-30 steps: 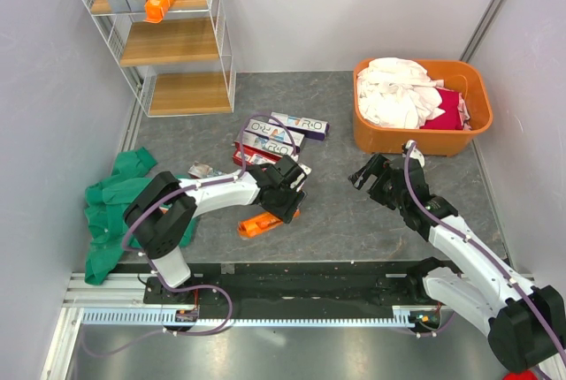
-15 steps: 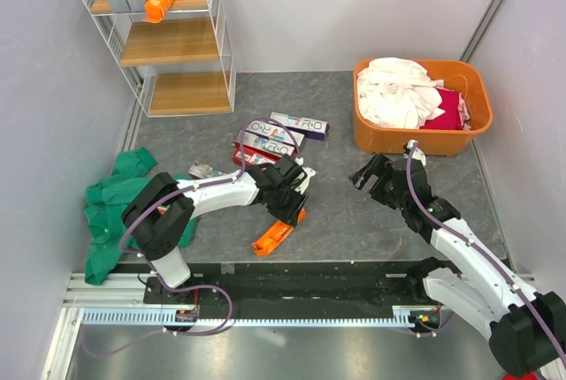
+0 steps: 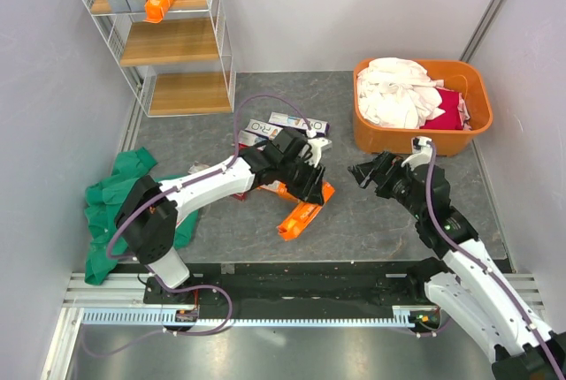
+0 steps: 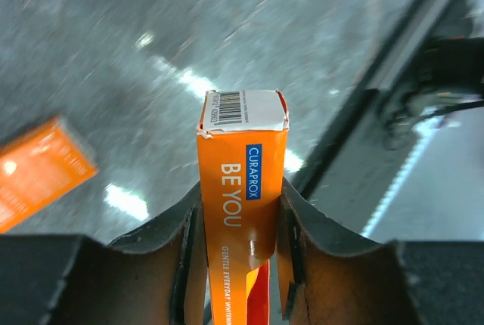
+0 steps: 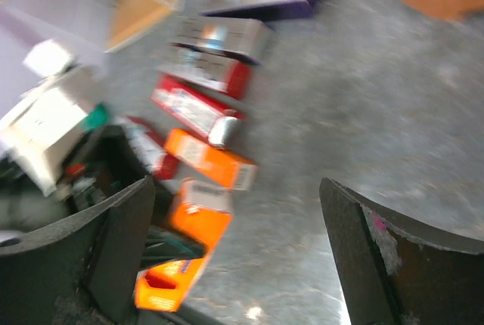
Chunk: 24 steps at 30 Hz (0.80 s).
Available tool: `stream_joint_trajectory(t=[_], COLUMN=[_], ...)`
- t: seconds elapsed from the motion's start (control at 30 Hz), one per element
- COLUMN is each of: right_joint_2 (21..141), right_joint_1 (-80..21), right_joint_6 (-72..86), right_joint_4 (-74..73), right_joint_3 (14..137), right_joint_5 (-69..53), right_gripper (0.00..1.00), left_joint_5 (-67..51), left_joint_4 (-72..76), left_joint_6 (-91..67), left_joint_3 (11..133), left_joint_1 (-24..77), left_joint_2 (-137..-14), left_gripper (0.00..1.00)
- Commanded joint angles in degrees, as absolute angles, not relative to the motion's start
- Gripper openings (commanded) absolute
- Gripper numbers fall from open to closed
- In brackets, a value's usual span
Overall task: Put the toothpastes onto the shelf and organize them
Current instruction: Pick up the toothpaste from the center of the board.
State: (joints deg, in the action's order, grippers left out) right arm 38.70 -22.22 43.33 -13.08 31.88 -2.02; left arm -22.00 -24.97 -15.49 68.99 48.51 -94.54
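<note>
Left pincer (image 4: 240,219) swung orange toothpaste (image 4: 243,136) toward open table (image 3: 371,221).

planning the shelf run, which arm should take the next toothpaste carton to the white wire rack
Left. The left pincer clamps a bright orange cardboard carton, and the white wire shelf stands on its side; the right pincer hangs open, empty.

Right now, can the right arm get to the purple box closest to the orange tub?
Probably yes. The right tool is open and empty, and the purple box lies flat with bare table between them. The left arm hovers close beside the box, so it could get crowded.
</note>
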Motion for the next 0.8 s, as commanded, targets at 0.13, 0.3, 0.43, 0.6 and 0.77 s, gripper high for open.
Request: stream_joint_trajectory(t=[0.13,0.3,0.43,0.6,0.77], right_joint_2=[33.3,34.0,34.0,34.2,34.0], right_joint_1=[-22.1,-22.1,-22.0,-22.1,-22.1], right_joint_6=[44.0,45.3,46.3,48.6,53.4], right_joint_4=[2.7,6.1,8.9,14.0,21.5], right_joint_3=[29.8,29.1,28.4,27.6,25.7], right_joint_5=[-13.8,-17.1,-18.5,-20.8,-22.8], right_gripper=[0.98,0.98,0.98,0.98,0.97], left_joint_5=[-39.9,-45.4,-49.5,-52.4,-54.5], left_joint_4=[-9.5,1.5,11.9,17.3,22.2], left_joint_6=[-26.1,-32.8,-40.3,-43.9,-46.8], left_joint_3=[72.2,70.2,67.7,67.0,65.5], left_joint_1=[45.9,45.1,44.4,44.4,44.4], left_joint_2=[-90.9,-89.3,-88.0,-87.8,-87.9], left_gripper=[0.39,0.39,0.39,0.39,0.39])
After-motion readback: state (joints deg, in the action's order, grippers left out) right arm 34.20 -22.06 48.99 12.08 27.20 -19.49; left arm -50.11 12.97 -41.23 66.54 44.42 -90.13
